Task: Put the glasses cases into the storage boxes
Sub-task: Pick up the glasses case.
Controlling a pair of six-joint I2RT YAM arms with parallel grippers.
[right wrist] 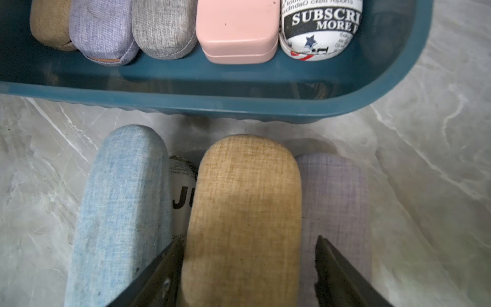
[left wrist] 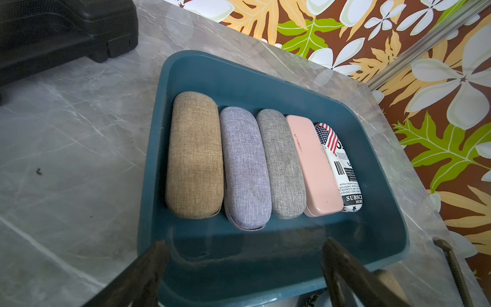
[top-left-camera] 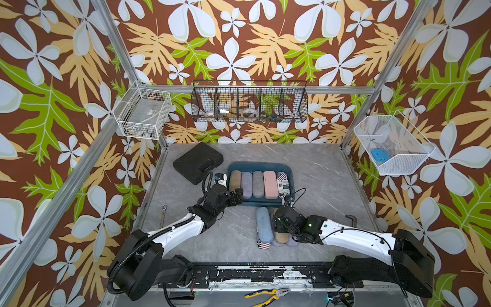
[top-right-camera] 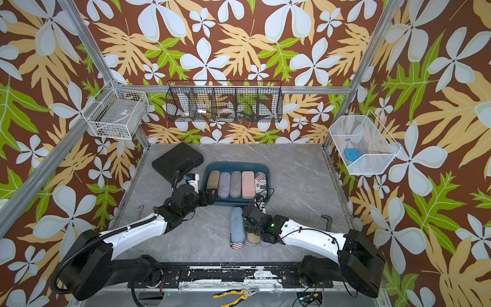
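Your left claw (left wrist: 244,265) spread wide, empty, above near rim of teal tub (left wrist: 156,138) | tub holds 5 glasses cases (left wrist: 281,164) side by side | your right claw (right wrist: 244,260) part-open astride tan case (right wrist: 244,196) lying on table (right wrist: 430,191) just outside tub, not clamped

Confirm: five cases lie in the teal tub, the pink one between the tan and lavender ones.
Wrong neighbours. The left wrist view shows the pink case between the grey case and the printed case; five are in the teal tub.
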